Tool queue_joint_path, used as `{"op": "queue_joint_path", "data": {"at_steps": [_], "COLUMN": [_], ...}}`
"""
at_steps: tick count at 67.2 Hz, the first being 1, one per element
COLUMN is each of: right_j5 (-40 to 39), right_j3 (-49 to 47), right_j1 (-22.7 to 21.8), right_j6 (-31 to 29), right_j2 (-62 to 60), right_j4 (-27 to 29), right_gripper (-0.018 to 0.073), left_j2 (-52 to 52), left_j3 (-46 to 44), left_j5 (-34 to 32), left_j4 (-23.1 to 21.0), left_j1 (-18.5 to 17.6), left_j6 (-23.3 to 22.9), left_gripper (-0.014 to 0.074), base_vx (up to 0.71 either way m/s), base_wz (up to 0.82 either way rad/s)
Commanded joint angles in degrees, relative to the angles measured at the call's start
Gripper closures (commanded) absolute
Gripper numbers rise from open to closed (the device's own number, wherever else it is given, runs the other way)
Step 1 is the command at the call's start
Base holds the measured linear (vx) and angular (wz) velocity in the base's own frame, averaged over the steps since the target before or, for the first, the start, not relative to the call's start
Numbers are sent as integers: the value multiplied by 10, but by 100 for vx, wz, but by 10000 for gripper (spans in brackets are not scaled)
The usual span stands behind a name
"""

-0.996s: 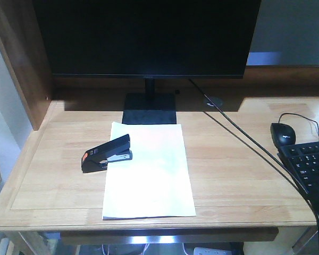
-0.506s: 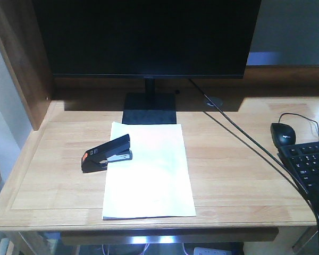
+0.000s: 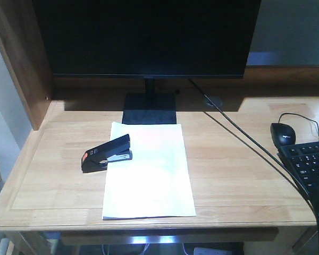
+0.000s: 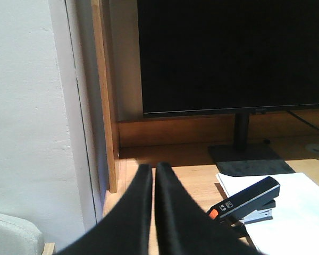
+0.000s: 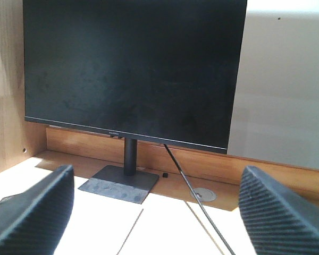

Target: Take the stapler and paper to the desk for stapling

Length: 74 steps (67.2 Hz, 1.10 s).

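Light-wood desk (image 3: 228,175) carries both task items. Stapler (image 3: 107,153) rests on the left edge of the paper (image 3: 149,175), its orange end hanging off the sheet, its mouth over the sheet. Left gripper (image 4: 153,183) has fingers pressed together, empty, well short of the stapler. Right gripper (image 5: 157,212) stands wide, empty. Judgement: part the left fingers, then press squarely down on the stapler's top.

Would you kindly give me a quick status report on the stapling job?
Left gripper shut, empty; right gripper open. Stapler over paper edge on desk. Nothing blocking.
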Motion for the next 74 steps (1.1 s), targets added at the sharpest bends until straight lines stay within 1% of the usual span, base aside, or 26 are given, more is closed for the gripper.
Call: {"op": "queue_joint_path", "data": {"at_steps": [1,7,13,19,22,23,57,65,69,74], "right_j5": [16,16,17,17,17,17,22,22,22,22], "right_j3": [-16,-16,-16,-16,-16,-16,-16,-16,-16,-16], "right_j1": [-3,-3,-3,-3,-3,-3,-3,-3,-3,-3], "right_j6": [3,4,9,18,17,17,17,17,17,17], "right_j2": [6,6,6,6,6,6,6,6,6,6], "right_j4": [-23,-23,-23,-23,-23,-24,-24,-24,-24,-24], "right_gripper": [43,144,297,487,566,575,568,568,568,568], "left_j2": [5,5,5,5,5,5,4,4,4,4], "left_j3": [-13,-13,-13,-13,-13,-13,-10,20,47,77], "left_j5": [-45,-45,-45,-45,-45,-45,-47,-68,-100,-142], "left_j4": [-5,-5,-5,-5,-5,-5,-5,0,18,11], "left_j1": [0,0,0,0,0,0,0,0,1,1], "left_j6": [-5,-5,-5,-5,-5,-5,-5,-1,2,-6], "left_gripper": [603,603,603,603,603,603,603,603,603,603], "base_vx": [0,0,0,0,0,0,0,0,0,0], "base_wz": [0,0,0,0,0,0,0,0,0,0]}}
